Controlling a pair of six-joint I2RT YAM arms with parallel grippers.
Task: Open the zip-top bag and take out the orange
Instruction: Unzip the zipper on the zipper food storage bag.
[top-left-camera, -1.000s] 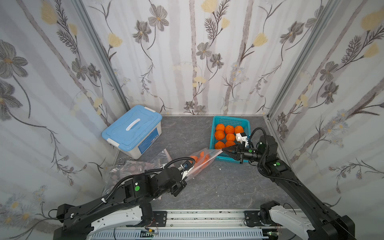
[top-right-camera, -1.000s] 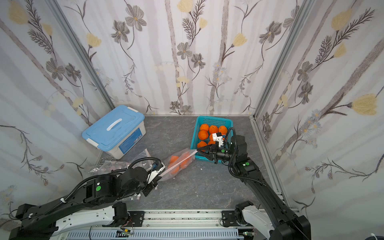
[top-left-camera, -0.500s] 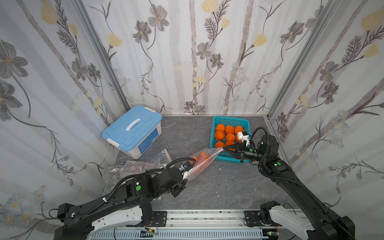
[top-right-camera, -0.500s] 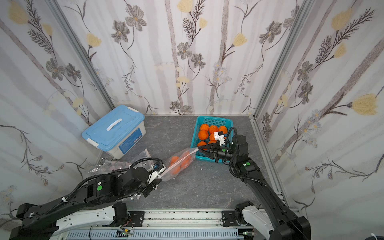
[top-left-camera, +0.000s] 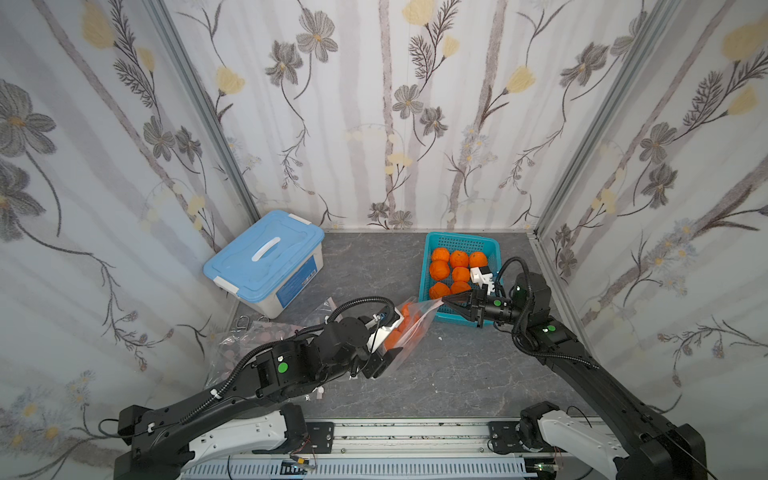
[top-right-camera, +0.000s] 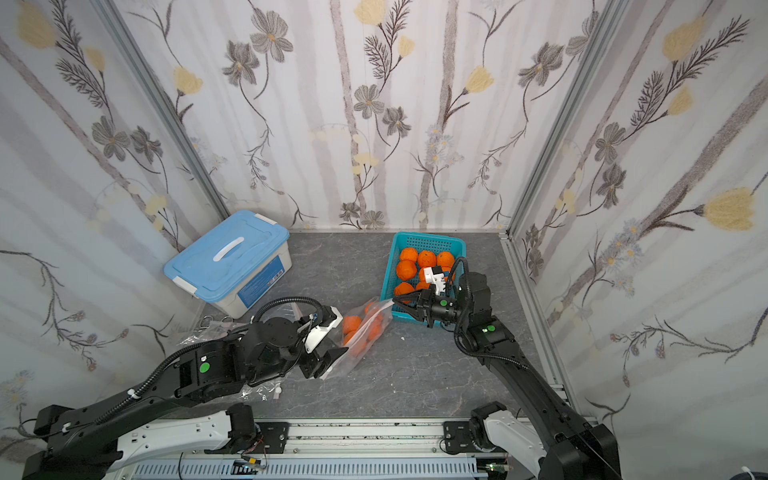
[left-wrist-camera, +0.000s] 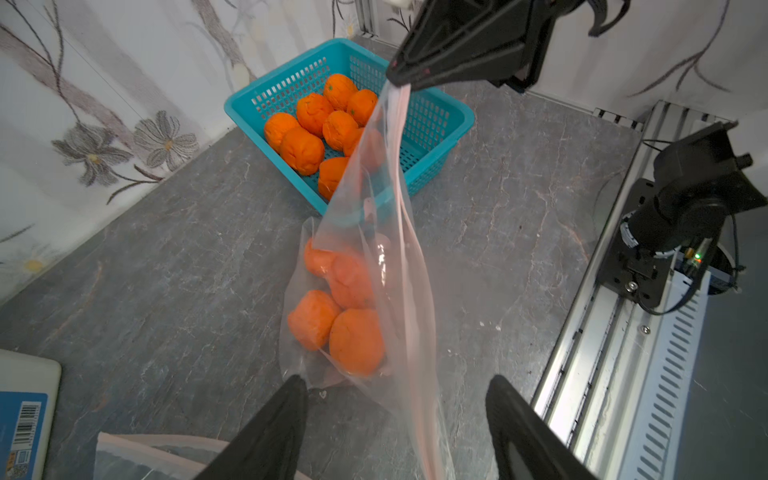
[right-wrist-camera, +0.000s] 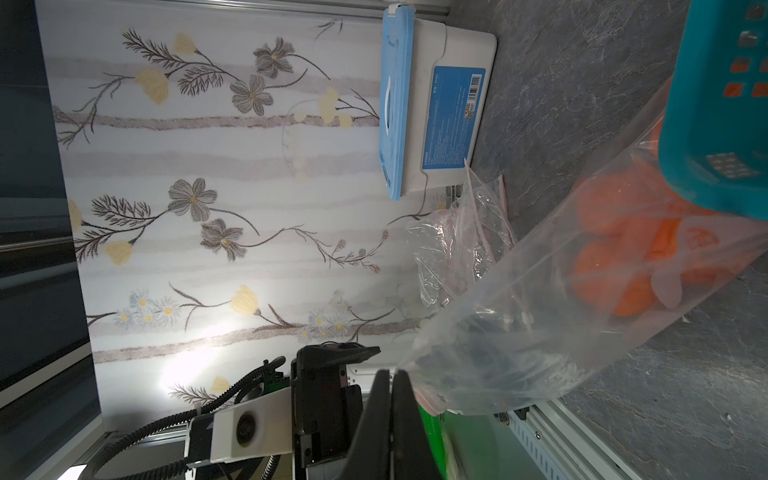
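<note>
Zip-top bag (left-wrist-camera: 399, 270) of oranges (left-wrist-camera: 355, 340) mid-table, near teal basket (left-wrist-camera: 282, 75) corner, hung by seal end from pinched-shut right gripper (left-wrist-camera: 395, 81); left gripper (left-wrist-camera: 395, 386) gaping, empty. Likely limp, slick, bottom-heavy film: pinch one zip lip.

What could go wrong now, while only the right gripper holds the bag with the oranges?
1. The right gripper pinches just one corner of the zip-top bag, and the left gripper is open, so the weight of the oranges may pull the film out of that pinch.
2. The bag hangs close to the teal basket; a further pull could snag its rim.
3. The left gripper straddles the zip edge; closing may grip both layers together instead of parting them.
</note>
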